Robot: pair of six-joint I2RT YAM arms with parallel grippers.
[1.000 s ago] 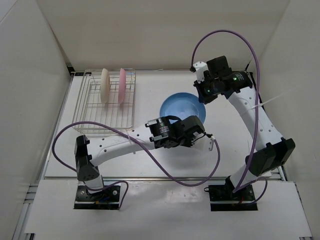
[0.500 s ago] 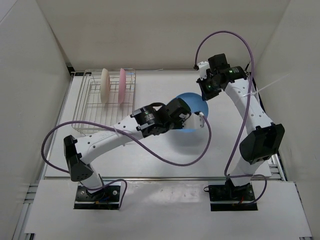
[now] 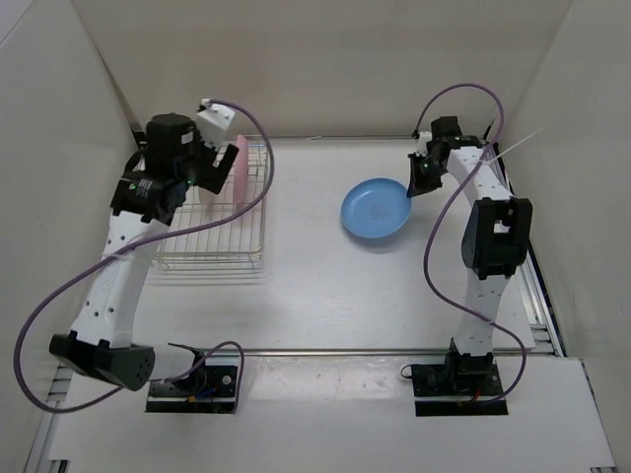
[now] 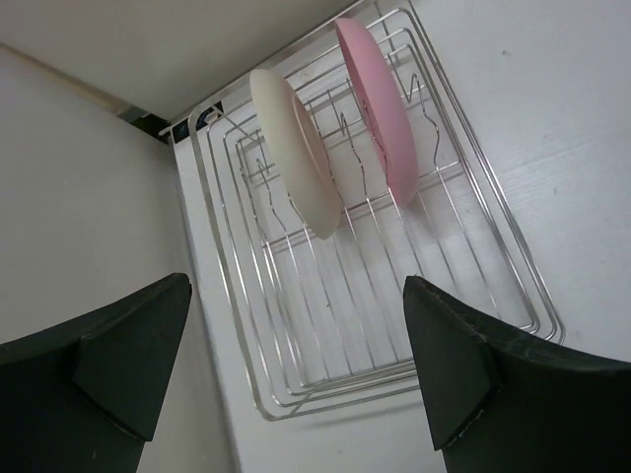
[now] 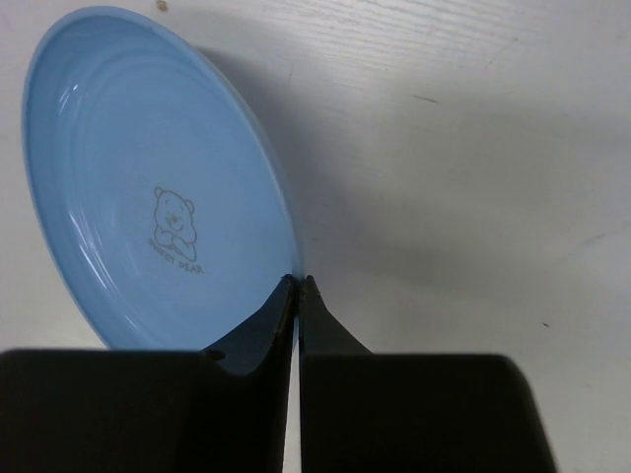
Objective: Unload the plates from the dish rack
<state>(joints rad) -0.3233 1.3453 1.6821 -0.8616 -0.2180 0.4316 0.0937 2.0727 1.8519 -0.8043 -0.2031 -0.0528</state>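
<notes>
Top external shows the rectangular silver wire dish rack (image 3: 212, 236) at ten o'clock, with the round cream plate (image 4: 296, 153) and round pink plate (image 4: 380, 108) upright inside. The round light-blue plate (image 3: 377, 208) is held tilted at two o'clock. Above the rack the left gripper (image 4: 296, 325) hovers spread wide (best to straddle one rim squarely). The right gripper (image 5: 299, 286) is pressed together on the blue rim.

Bright, even light; soft shadow beside the blue plate (image 5: 128, 177)

L hand (image 4: 294, 296) swung to rack (image 3: 202, 246), opened wide.
</notes>
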